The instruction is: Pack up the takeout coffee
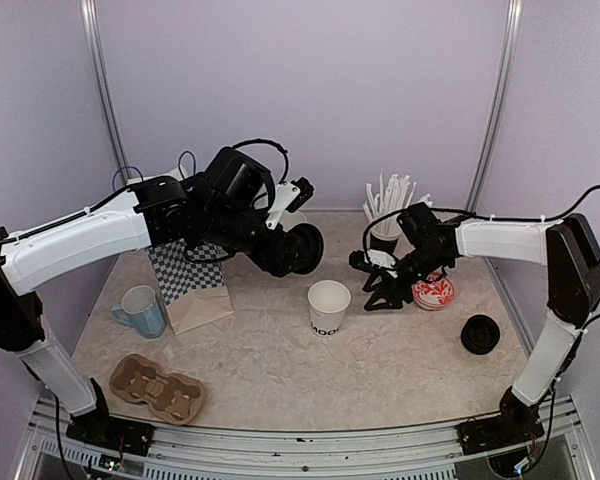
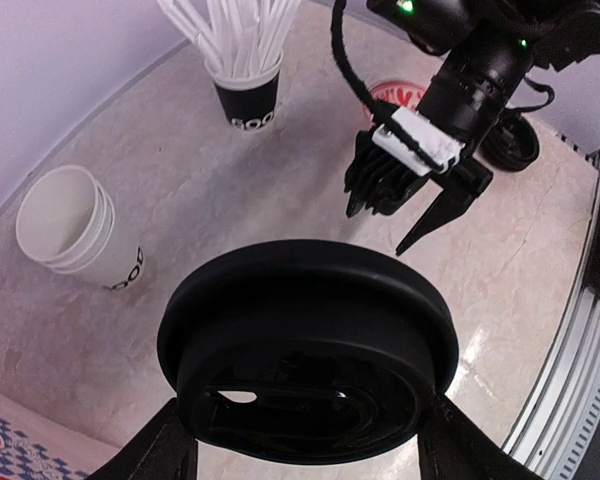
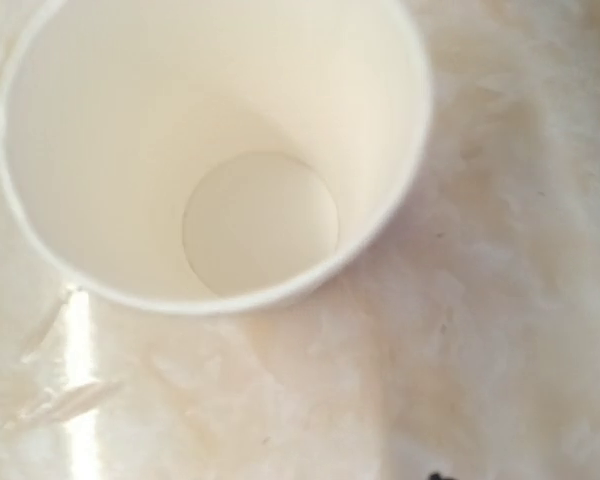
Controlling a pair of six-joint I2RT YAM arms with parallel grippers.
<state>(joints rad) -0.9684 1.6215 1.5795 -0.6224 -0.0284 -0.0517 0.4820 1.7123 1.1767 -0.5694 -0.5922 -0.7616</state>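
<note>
One takeout coffee cup (image 1: 329, 305), white with black lettering and no lid, stands upright mid-table. The right wrist view looks straight down into this cup (image 3: 210, 150), and it is empty. My left gripper (image 1: 298, 250) hovers up and to the left of it, shut on a round black lid (image 1: 307, 248). The left wrist view shows the lid (image 2: 305, 350) clamped between both fingers (image 2: 160, 450). My right gripper (image 1: 375, 285) hangs just right of the cup, fingers spread, nothing between them. From the left wrist it shows as the right gripper (image 2: 410, 205), open above the table.
A black-banded cup of white straws (image 1: 385, 230) stands at the back behind the right gripper. A red-patterned disc (image 1: 435, 291) and a second black lid (image 1: 480, 334) lie to the right. A blue mug (image 1: 140, 310), a checkered paper bag (image 1: 190, 280) and a cardboard cup carrier (image 1: 160, 388) sit on the left.
</note>
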